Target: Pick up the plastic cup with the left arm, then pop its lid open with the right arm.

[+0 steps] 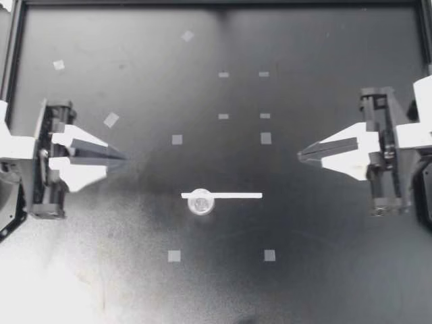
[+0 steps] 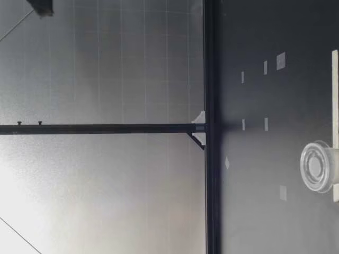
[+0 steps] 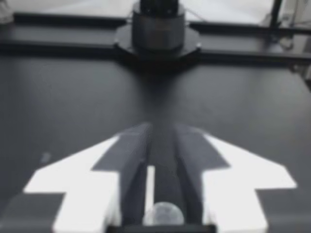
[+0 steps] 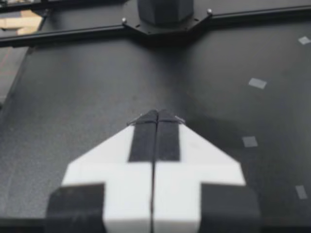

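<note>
Black tabletop (image 1: 337,270), both arms held high at its left and right edges, tips pointing inward at each other.

Your left gripper (image 1: 123,158): the left wrist view shows the fingers a narrow way apart, nothing between them. Your right gripper (image 1: 300,155): fingers pressed flat together, holding nothing.

White strip (image 1: 233,195) lies between the two grippers but on the near side of the line that joins them. Its long axis runs left to right, roughly parallel to that line. Its right end sits near your right gripper, closer than its left end sits to your left one.

Clear round cup (image 1: 201,204) is at the strip's left end, with the strip crossing its far part. You cannot tell whether the strip rests on the cup. The cup is somewhat nearer your left gripper, to its right and nearer.

Small tape squares (image 1: 174,256) dot the tabletop.
</note>
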